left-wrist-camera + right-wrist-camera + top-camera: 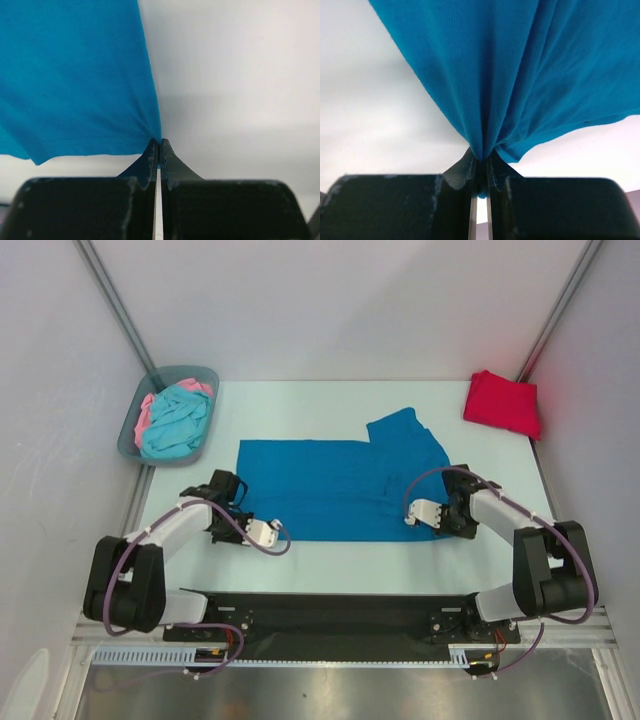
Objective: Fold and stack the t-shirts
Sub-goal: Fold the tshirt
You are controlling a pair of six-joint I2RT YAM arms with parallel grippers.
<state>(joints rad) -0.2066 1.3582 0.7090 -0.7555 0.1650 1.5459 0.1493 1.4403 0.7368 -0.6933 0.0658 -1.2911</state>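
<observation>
Blue t-shirt [335, 490] lies spread flat in the middle of the counter [330, 560], a broad rectangle with one flap, probably a sleeve, jutting out at its far right. The left hand [262, 532] sits at the near left corner of the cloth. Its wrist view shows it [159, 145] pressed together on the very corner, where a stitched hem runs in, with only a sliver of fabric between the fingers. The right hand [428, 514] is at the near right end, and its own camera shows it [481, 157] clamped on a gathered bunch of the blue cloth, which fans upward from the pinch. A red t-shirt [502, 402] lies folded at the far right corner, apparently the start of the stack. A turquoise t-shirt [178, 420] and a pink t-shirt [148, 412] sit crumpled in the grey-blue bin [135, 435] at the far left, not yet dealt with. The step in hand looks like a straightening of the blue shirt, with both near corners taken up. The next move would call for opening both hands and letting go of the near corners, with the cloth still flat. The left pinch is thin and could slip, and the jutting flap will likely need tucking in.
</observation>
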